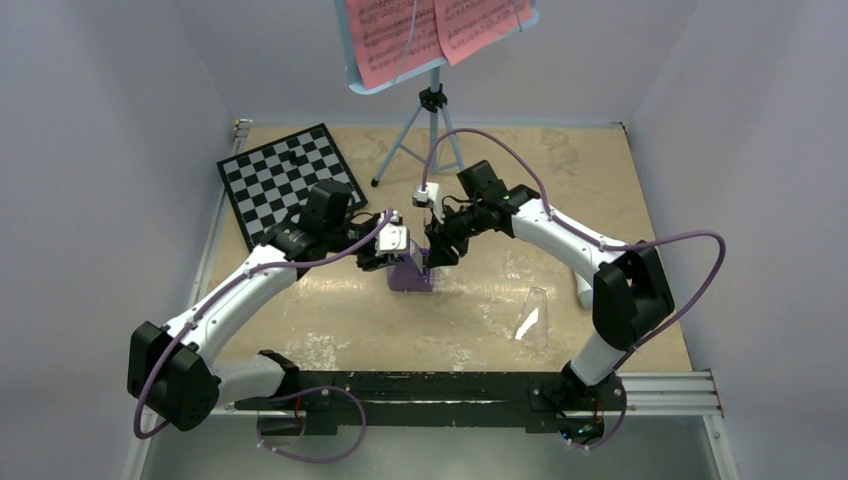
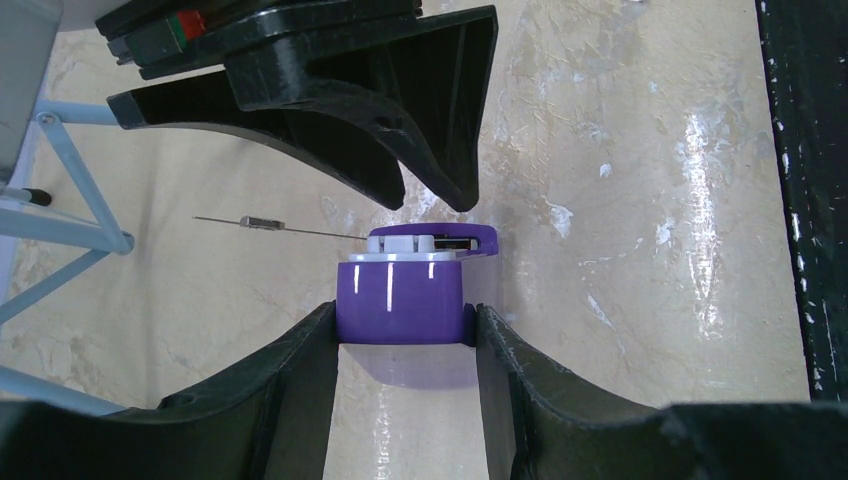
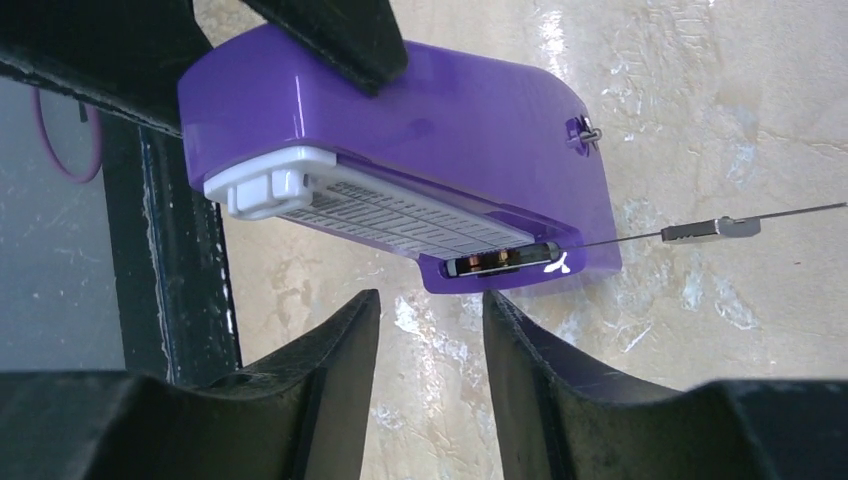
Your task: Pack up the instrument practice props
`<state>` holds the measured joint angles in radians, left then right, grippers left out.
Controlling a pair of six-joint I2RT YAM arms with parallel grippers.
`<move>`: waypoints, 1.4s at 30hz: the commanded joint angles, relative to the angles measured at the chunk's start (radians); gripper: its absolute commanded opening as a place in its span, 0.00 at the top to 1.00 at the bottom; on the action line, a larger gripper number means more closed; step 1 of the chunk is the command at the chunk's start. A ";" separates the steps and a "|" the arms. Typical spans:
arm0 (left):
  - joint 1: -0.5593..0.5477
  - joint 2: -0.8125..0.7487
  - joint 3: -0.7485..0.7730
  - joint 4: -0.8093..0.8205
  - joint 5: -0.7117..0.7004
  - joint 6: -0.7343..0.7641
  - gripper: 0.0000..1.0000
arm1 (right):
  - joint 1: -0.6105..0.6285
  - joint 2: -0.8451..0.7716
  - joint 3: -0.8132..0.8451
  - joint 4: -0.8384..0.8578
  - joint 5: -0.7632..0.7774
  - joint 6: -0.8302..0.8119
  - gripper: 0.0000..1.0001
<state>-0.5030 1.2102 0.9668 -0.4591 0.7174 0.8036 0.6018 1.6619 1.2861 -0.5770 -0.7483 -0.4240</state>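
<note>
The purple metronome-like wedge point(image 1: 410, 276) stands mid-table without its cover, its thin pendulum rod point(image 3: 720, 228) sticking out sideways. My left gripper point(image 2: 405, 322) is shut on the wedge's point(image 2: 400, 298) top end, a finger touching each side. My right gripper point(image 3: 430, 300) is open and empty, its tips just short of the wedge. The clear cover point(image 1: 533, 316) lies on the table to the right. The white recorder-like tube point(image 1: 583, 290) is mostly hidden behind my right arm. The light-blue music stand point(image 1: 428, 125) with pink pages point(image 1: 420, 30) stands at the back.
The black-and-white chessboard point(image 1: 285, 180) lies at the back left. A black rail point(image 1: 430, 390) runs along the near edge. Grey walls close in both sides. The stand's tripod legs point(image 2: 60, 230) are behind the wedge.
</note>
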 commanded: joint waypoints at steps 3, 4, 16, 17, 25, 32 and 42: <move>0.014 -0.017 -0.014 -0.033 -0.021 -0.003 1.00 | 0.002 -0.024 0.013 0.060 0.016 0.067 0.60; 0.014 -0.018 -0.014 -0.033 -0.021 -0.004 1.00 | 0.002 -0.026 0.008 0.064 0.014 0.071 0.60; 0.014 -0.027 -0.018 -0.050 -0.013 -0.008 1.00 | 0.003 -0.004 0.025 0.106 0.075 0.115 0.60; 0.014 -0.026 -0.018 -0.052 -0.012 -0.004 1.00 | 0.003 -0.004 0.028 0.106 0.066 0.113 0.62; 0.014 -0.024 -0.020 -0.051 -0.013 0.001 1.00 | 0.015 -0.008 0.035 0.070 0.012 0.076 0.64; 0.014 -0.027 -0.023 -0.071 -0.008 0.018 1.00 | -0.010 -0.022 -0.009 0.076 0.023 0.039 0.63; 0.014 -0.020 -0.013 -0.096 0.004 0.041 1.00 | -0.042 -0.001 0.027 -0.005 -0.021 -0.058 0.62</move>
<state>-0.4992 1.1957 0.9665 -0.4915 0.7219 0.8291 0.5575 1.6627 1.2842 -0.5468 -0.7071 -0.4232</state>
